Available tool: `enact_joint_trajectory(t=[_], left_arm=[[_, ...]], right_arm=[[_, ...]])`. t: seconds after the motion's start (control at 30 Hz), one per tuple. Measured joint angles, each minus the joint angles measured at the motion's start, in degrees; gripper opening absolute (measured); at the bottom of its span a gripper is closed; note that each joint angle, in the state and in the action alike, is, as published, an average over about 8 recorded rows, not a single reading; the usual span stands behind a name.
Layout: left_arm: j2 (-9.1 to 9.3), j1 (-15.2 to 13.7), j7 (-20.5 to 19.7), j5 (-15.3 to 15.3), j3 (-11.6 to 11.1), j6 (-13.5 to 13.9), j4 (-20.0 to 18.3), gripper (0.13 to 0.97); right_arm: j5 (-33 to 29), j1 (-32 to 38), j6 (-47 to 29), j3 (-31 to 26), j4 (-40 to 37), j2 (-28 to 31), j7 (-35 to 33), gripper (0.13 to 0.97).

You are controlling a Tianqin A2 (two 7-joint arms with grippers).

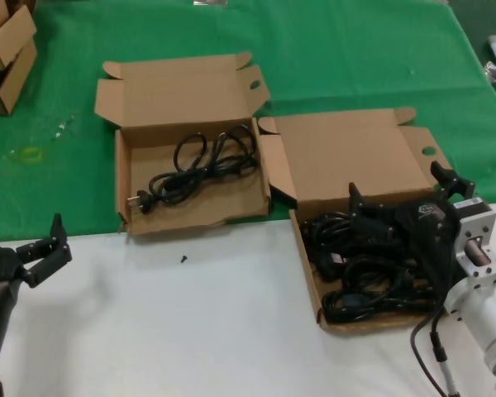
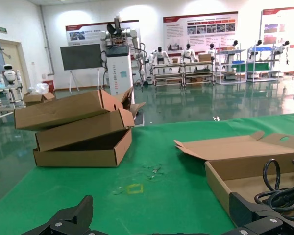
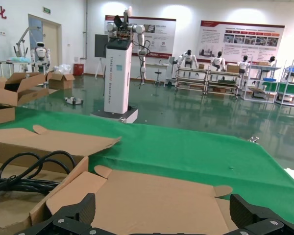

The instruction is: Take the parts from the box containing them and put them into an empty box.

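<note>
head view puts the black rubber power cords with moulded plugs (image 1: 372, 277) as a tangled heap at the lower right of the frame, inside the shallow flat brown cardboard mailer box they start in (image 1: 307, 273), its hinged lid with a round hole thrown back onto the green cloth. the second shallow brown cardboard mailer box (image 1: 124, 198), left of centre in the frame, already holds one loosely looped black cord (image 1: 200, 165), so it is not strictly empty.

these cords look light, soft and floppy, with a rubbery skin that should grip well. the loops overlap, so lifting one may drag a neighbour; a bunched section of several strands, or the stiffer moulded plug, seems the surest place to take hold.

the right pincer (image 1: 405, 198) hovers directly over the heap, near the box's back wall, its black fingers spread wide with nothing between them; whether the tips touch the cords cannot be told. the left pincer (image 1: 43, 248) waits at the lower left of the frame over the white counter (image 1: 190, 322), also spread and holding nothing, well apart from both boxes.
</note>
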Motion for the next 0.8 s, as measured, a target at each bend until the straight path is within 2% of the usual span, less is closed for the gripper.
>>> enact_joint_trajectory(t=[0.8], left_arm=[[0.0, 0.0, 0.0, 0.0, 0.0, 0.0, 0.0, 0.966]], right_arm=[[0.0, 0.0, 0.0, 0.0, 0.0, 0.0, 0.0, 0.966]])
